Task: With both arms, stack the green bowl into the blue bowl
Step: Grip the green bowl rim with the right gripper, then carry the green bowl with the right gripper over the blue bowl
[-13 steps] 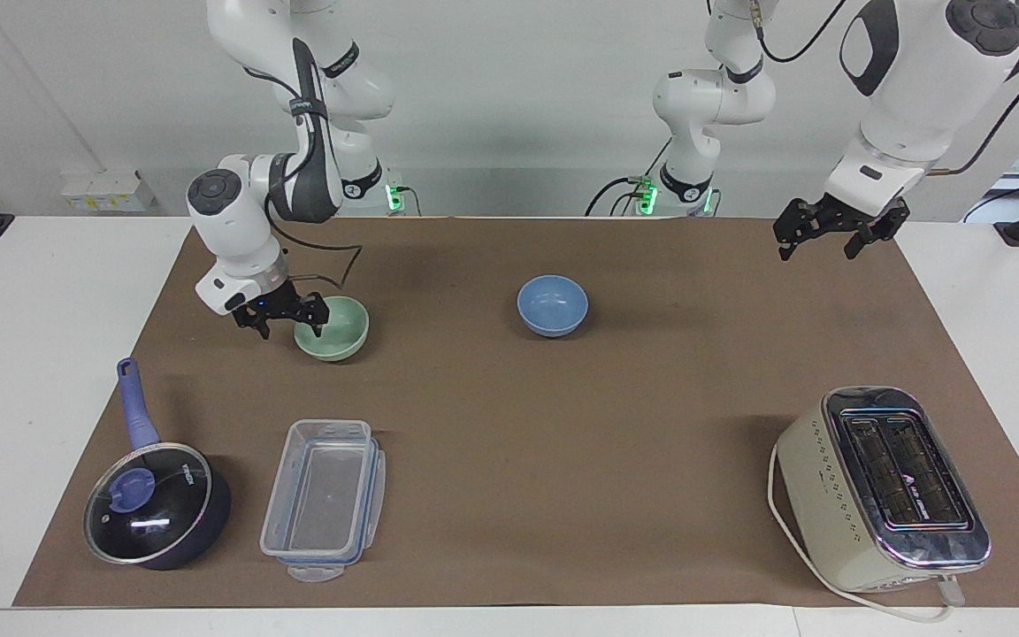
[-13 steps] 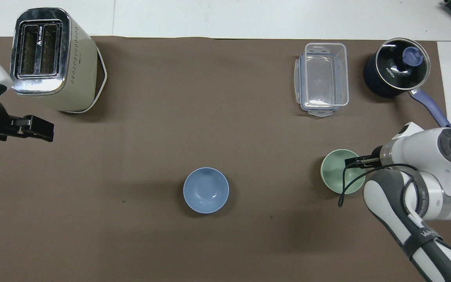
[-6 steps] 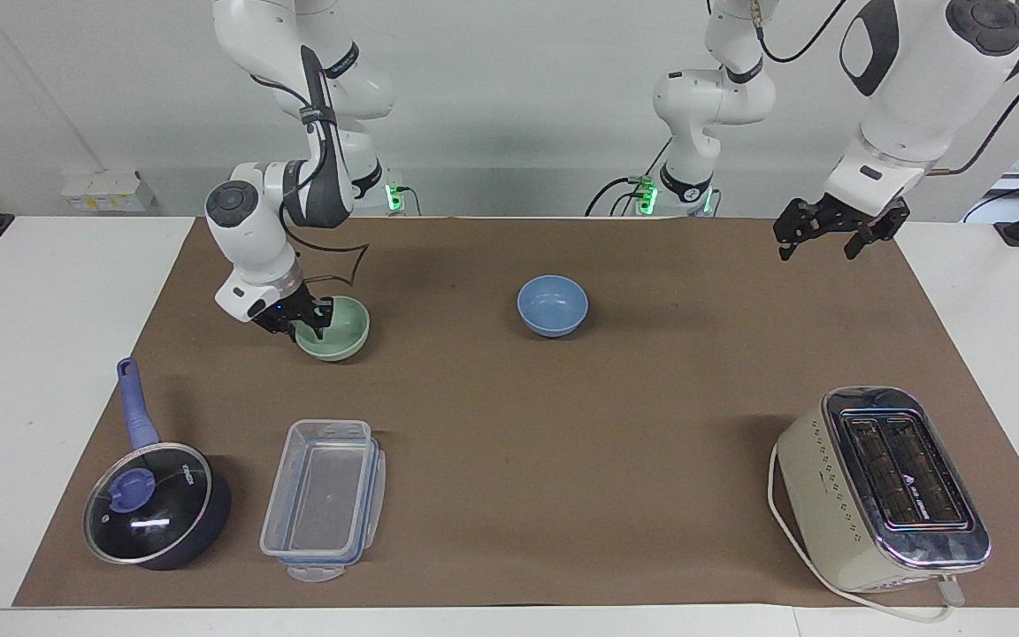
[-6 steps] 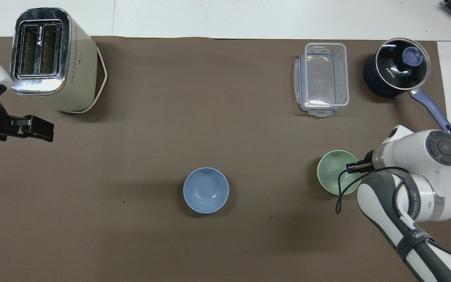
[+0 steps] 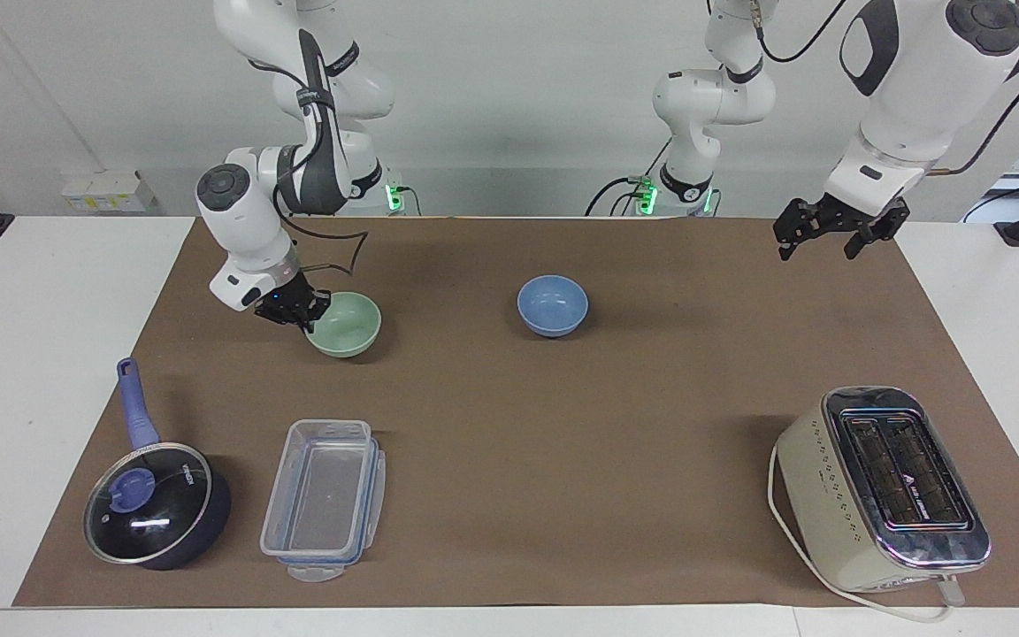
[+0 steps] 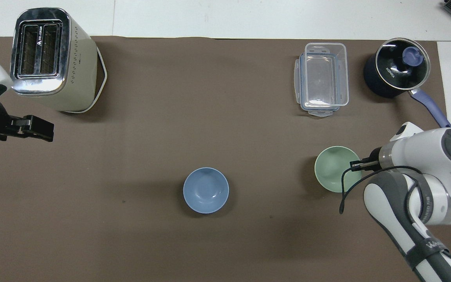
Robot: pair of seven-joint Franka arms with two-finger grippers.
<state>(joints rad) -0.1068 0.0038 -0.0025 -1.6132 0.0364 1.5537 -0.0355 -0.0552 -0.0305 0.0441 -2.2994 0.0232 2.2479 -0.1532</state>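
Observation:
The pale green bowl (image 5: 346,325) sits toward the right arm's end of the brown mat; it also shows in the overhead view (image 6: 336,168). My right gripper (image 5: 304,316) is shut on the bowl's rim, on the side away from the blue bowl, and the bowl tilts slightly; the gripper also shows in the overhead view (image 6: 356,165). The periwinkle-blue bowl (image 5: 552,305) stands empty mid-mat and also shows in the overhead view (image 6: 206,190). My left gripper (image 5: 816,251) waits open and empty, raised over the mat at the left arm's end; it also shows in the overhead view (image 6: 49,131).
A cream toaster (image 5: 885,487) stands at the left arm's end, farther from the robots. A clear lidded container (image 5: 324,497) and a dark pot with a blue handle (image 5: 156,504) stand farther from the robots than the green bowl.
My right gripper has closed on the green bowl's rim and shifted the bowl a little toward the blue bowl. The left arm has not moved.

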